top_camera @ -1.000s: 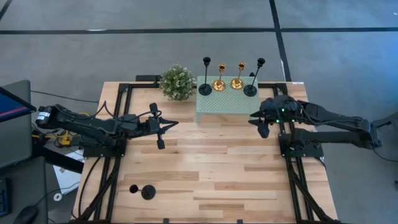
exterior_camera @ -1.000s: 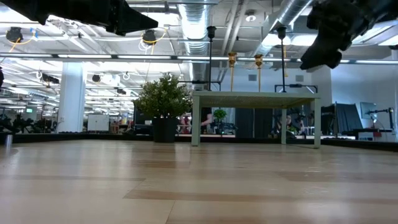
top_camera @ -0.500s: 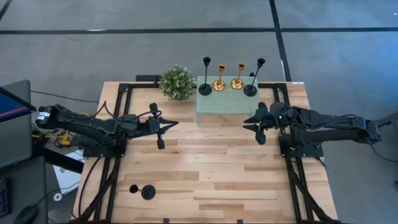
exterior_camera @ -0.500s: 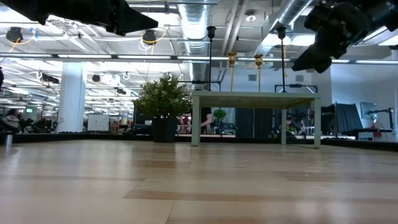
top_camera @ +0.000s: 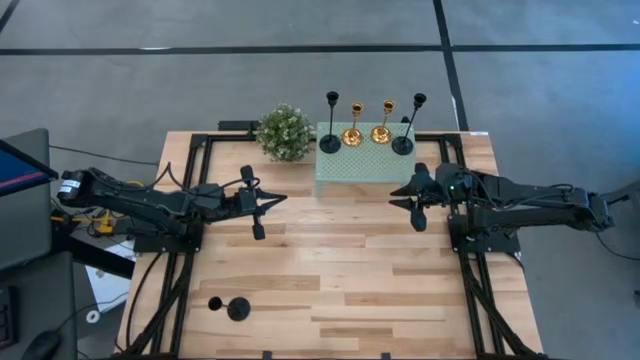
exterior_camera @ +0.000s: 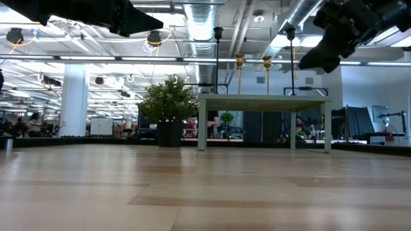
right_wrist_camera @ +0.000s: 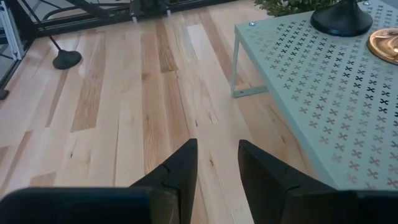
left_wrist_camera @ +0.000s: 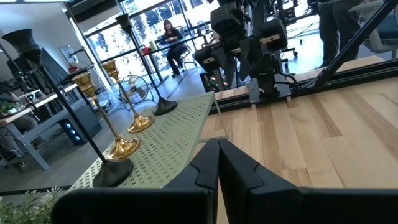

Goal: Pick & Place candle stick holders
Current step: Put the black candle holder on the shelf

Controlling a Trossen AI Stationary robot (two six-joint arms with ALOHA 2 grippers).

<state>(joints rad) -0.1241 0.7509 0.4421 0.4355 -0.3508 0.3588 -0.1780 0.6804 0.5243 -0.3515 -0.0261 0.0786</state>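
Four candle stick holders stand by their bases on the mint-green stand (top_camera: 355, 165) at the table's far edge: two black ones (top_camera: 330, 143) (top_camera: 402, 145) at its ends and two gold ones (top_camera: 351, 135) (top_camera: 381, 132) between them. A third black holder (top_camera: 237, 309) stands on its disc base near the table's near left corner. My right gripper (top_camera: 395, 198) hovers open off the stand's near right corner, pointing toward the table's left, with nothing between its fingers (right_wrist_camera: 183, 165). My left gripper (top_camera: 281, 200) hangs shut above the table's left half, pointing right.
A leafy green plant ball (top_camera: 285, 132) sits just left of the stand. Black frame rails (top_camera: 190, 250) run along both sides of the table. Bare wood (top_camera: 340, 270) spreads across the middle and near right. The room beyond holds desks and a seated person (left_wrist_camera: 171, 37).
My right gripper has swung from beside the stand's right end a little toward the table's left and down, turning to point left along the stand's near side. The holders have stayed put.
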